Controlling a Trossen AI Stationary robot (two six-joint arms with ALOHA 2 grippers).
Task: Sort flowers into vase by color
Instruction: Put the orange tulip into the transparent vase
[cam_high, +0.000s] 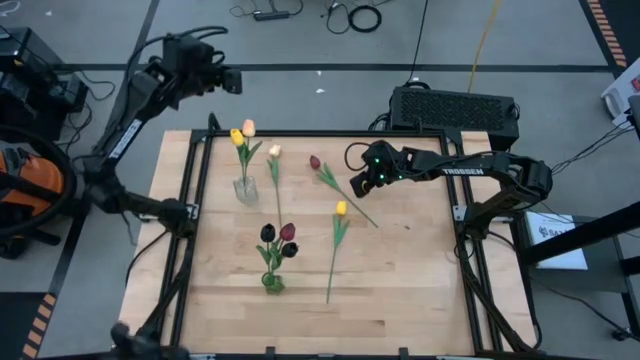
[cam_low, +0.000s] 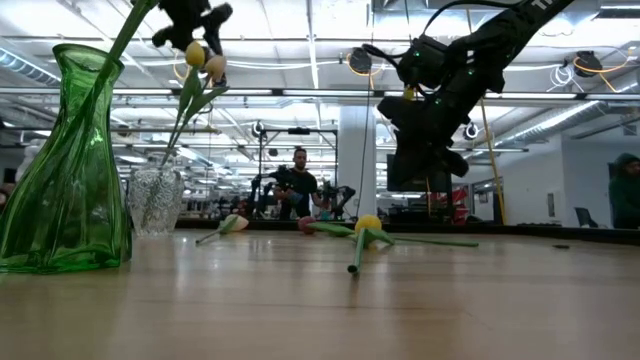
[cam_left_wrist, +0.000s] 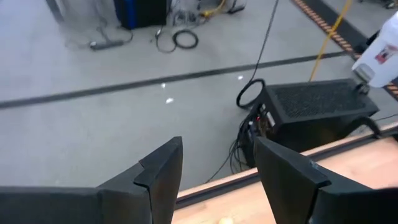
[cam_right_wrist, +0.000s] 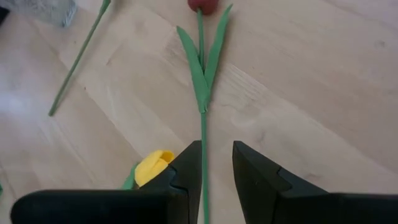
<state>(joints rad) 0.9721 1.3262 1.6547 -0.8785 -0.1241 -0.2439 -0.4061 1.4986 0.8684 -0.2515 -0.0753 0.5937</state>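
High view: I see my right gripper (cam_high: 356, 172) hanging over the light wooden desk (cam_high: 420, 290) near its back edge, fingers a little apart, holding nothing. Under it lies a dark red fake tulip (cam_right_wrist: 203, 74) with a thin green stem. My left gripper (cam_left_wrist: 217, 180) moves half open and empty past the back-left corner.

left arm's moving up past the table's back edge, left gripper (cam_left_wrist: 217, 180) with its fingers half open, gripping nothing. right arm's stretched in over the table, right gripper (cam_right_wrist: 216, 163) pointing down, fingers only slightly apart, nothing between them.
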